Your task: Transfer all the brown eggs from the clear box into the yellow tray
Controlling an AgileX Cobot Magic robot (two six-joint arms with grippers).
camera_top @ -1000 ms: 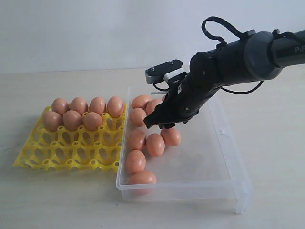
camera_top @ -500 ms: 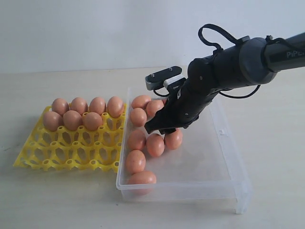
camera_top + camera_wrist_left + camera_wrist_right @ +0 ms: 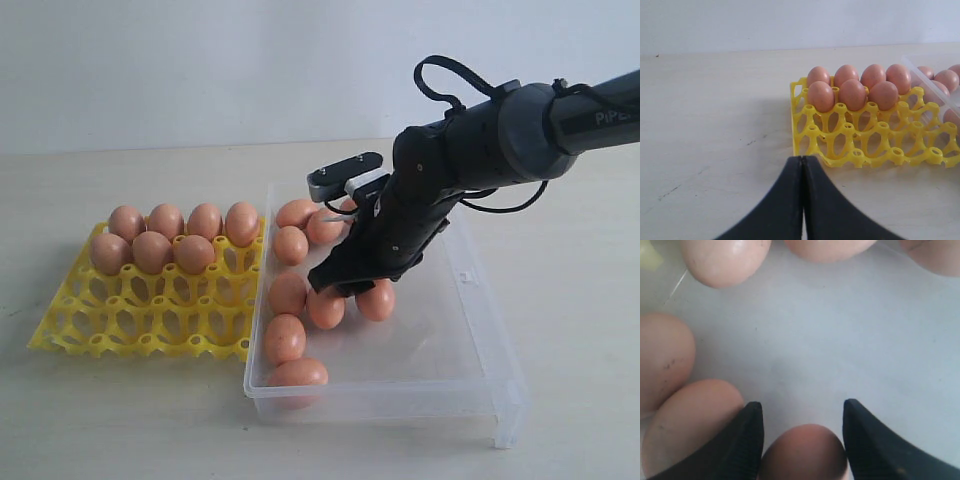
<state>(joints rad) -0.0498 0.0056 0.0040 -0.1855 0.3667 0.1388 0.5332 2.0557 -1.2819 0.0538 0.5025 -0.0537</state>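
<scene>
Several brown eggs (image 3: 284, 338) lie along the left side of the clear box (image 3: 480, 330). Several more eggs (image 3: 165, 222) fill the far cups of the yellow tray (image 3: 150, 320), which lies left of the box. My right gripper (image 3: 345, 288) is down inside the box among the middle eggs. In the right wrist view it (image 3: 802, 404) stands open, its fingers on either side of one egg (image 3: 805, 450), and another egg (image 3: 690, 425) lies just outside one finger. My left gripper (image 3: 802, 159) is shut and empty, well up over the table in front of the tray (image 3: 865, 145).
The box's right half is bare floor (image 3: 430, 320). The box's near wall (image 3: 380, 400) and the tray's near rows of empty cups (image 3: 180, 300) lie toward the front. Bare table surrounds both.
My right gripper has come down and slightly forward into the box, around an egg. The egg on its right side now sits a little further right and nearer. The jaws kept the same width.
</scene>
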